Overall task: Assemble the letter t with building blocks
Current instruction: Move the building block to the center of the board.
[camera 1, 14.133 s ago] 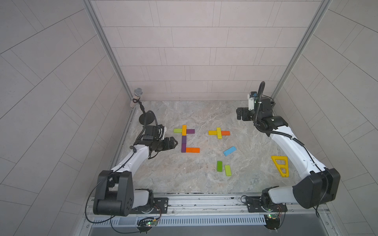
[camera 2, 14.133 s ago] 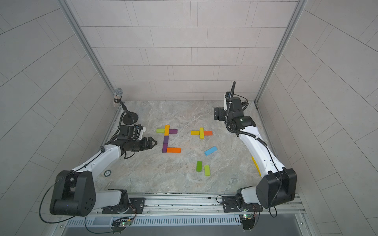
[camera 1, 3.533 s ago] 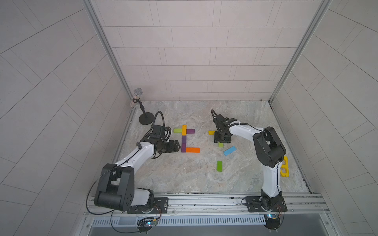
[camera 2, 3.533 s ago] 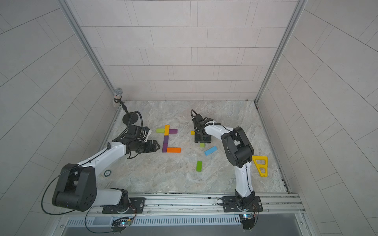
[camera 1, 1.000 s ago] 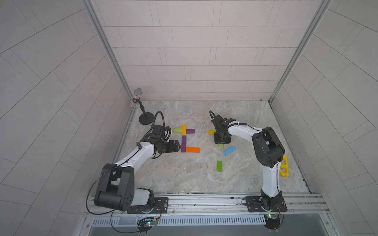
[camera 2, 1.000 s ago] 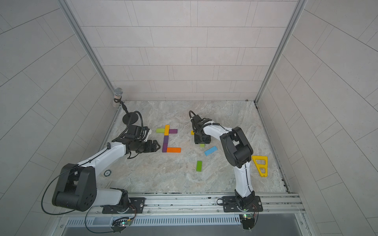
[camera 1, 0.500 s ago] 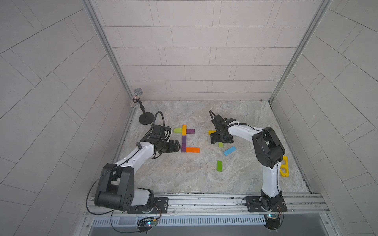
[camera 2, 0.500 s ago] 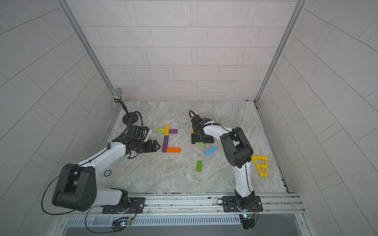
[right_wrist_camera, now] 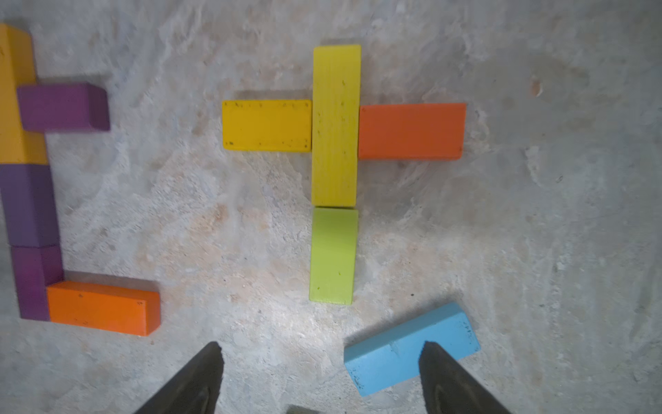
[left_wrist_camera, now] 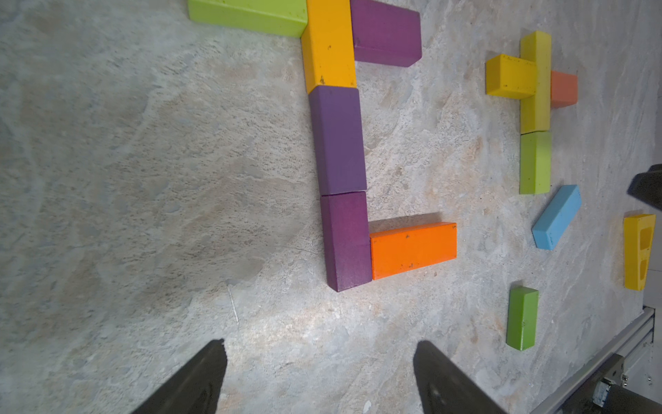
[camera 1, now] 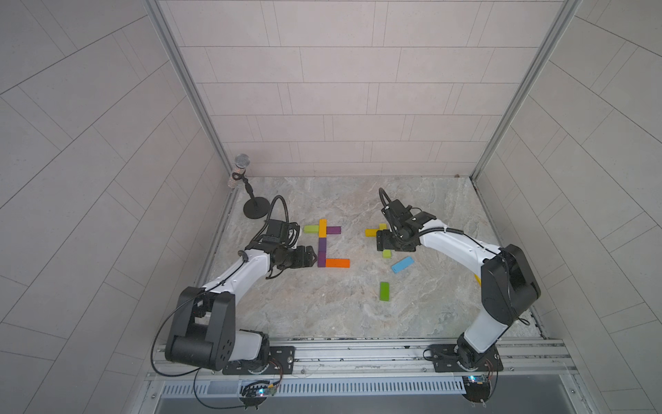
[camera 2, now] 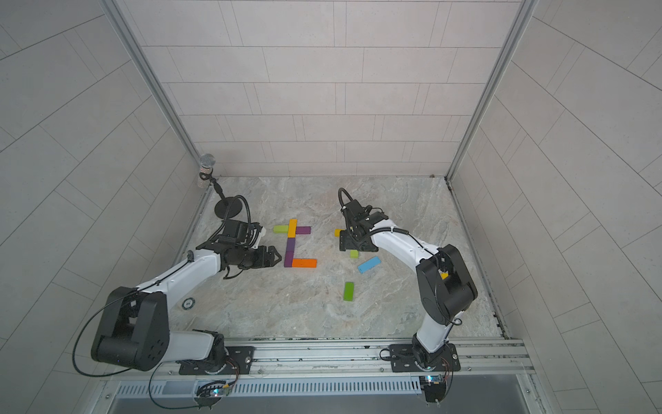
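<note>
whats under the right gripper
The right wrist view shows four blocks under the right gripper: pale yellow stem, yellow block, orange block, lime block. In both top views the gripper covers the orange block and most of the stem.

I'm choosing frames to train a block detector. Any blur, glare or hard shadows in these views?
Both top views: even, soft light, no glare. Left wrist view: the orange block is sharp and throws a short shadow; the left pincer is dark and out of focus. Right wrist view: slightly soft overall, with a pale bright patch on the table near the lime block.
</note>
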`<state>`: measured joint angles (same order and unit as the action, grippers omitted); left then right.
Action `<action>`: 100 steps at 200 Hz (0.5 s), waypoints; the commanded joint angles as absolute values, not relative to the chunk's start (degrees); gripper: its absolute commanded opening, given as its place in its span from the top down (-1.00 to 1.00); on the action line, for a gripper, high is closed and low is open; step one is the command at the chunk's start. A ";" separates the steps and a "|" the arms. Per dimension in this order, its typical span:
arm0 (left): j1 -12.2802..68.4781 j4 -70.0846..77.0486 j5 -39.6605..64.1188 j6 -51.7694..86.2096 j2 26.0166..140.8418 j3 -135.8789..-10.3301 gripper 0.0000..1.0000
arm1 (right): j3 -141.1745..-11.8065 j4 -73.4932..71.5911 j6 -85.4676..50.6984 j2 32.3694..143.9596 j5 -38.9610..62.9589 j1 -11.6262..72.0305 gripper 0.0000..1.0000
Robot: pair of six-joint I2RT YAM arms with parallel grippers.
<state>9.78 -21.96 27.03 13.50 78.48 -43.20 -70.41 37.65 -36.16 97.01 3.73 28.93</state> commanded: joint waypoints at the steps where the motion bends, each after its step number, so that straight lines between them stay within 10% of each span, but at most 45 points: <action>1: 10.14 -21.18 27.77 13.71 77.17 -42.18 -0.73 | -67.94 36.03 -38.71 97.15 6.71 29.05 -0.58; 100: 10.64 -21.09 27.51 13.89 75.06 -40.83 -0.73 | -64.20 31.55 -39.11 99.75 8.63 28.38 -0.41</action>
<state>10.37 -21.39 27.22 13.76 76.25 -41.56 -64.23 32.05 -38.46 98.30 8.91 28.53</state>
